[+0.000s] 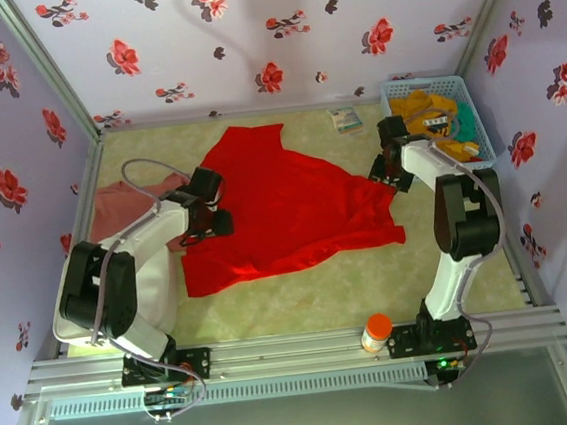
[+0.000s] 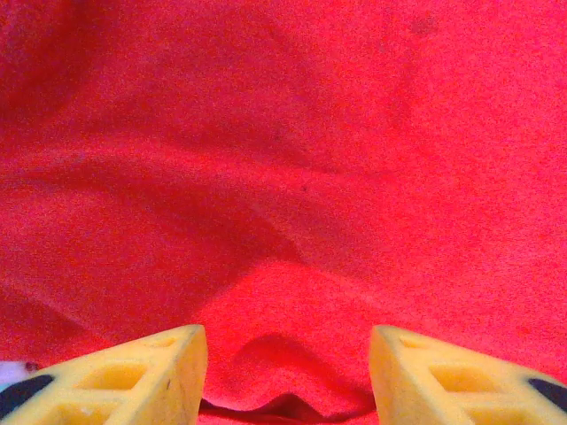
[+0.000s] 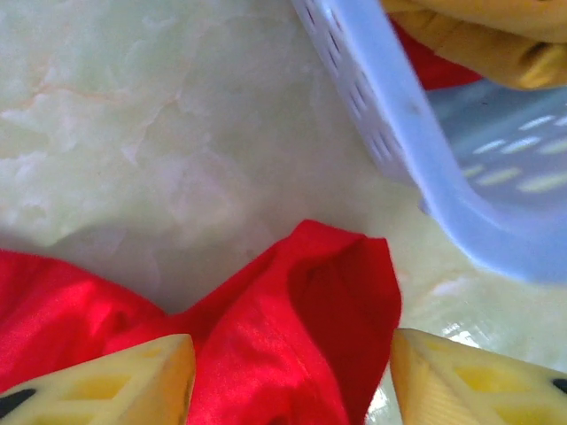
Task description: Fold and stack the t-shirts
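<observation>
The red t-shirt (image 1: 293, 211) lies spread in the middle of the pale marbled table (image 1: 301, 291), not flat but with many wrinkles, and one narrow part of it reaches toward the back wall. The salmon-pink t-shirt (image 1: 123, 210) lies at the left side, partly under the left arm, and its edge is just beside the red one. The left gripper (image 1: 214, 222) is at the left border of the red t-shirt. In the left wrist view its yellow fingers (image 2: 151, 363) stand apart, and a soft fold of the red cloth (image 2: 283, 177) rises between them; I cannot tell if the fingers press on it. The right gripper (image 1: 385, 173) is at the right corner of the red t-shirt, near the blue basket (image 1: 422, 83). In the right wrist view its jaws are also apart, with the red corner (image 3: 292, 310) lying on the table (image 3: 177, 133) between the two fingers (image 3: 133, 372), and the basket wall (image 3: 425, 133) is close behind. In the basket there are yellow clothes (image 1: 419, 109). A small bottle with an orange cap (image 1: 377, 330) stands at the near edge, beside the base of the right arm.
</observation>
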Controlling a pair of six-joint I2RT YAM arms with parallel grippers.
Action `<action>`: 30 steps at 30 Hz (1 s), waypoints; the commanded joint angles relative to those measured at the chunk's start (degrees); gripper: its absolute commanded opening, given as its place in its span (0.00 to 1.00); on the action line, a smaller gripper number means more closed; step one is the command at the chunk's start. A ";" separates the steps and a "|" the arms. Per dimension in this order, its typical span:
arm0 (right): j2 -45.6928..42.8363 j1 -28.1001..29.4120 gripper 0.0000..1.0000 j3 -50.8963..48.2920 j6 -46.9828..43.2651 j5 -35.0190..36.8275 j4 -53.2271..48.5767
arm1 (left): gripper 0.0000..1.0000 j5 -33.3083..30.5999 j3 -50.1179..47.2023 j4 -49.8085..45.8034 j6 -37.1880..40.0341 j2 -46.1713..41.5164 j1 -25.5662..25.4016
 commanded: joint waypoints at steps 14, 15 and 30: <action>-12.40 19.99 0.00 -3.44 -18.76 12.63 -1.64 | 0.50 0.60 0.02 0.74 -0.04 -0.47 -0.35; -13.62 23.30 0.00 -4.67 -19.92 13.23 -1.88 | 0.50 0.38 0.34 0.50 0.22 -0.11 -0.35; -14.32 40.22 0.44 -11.73 -15.96 8.50 -2.67 | 0.50 0.30 2.04 0.47 0.85 3.25 -0.35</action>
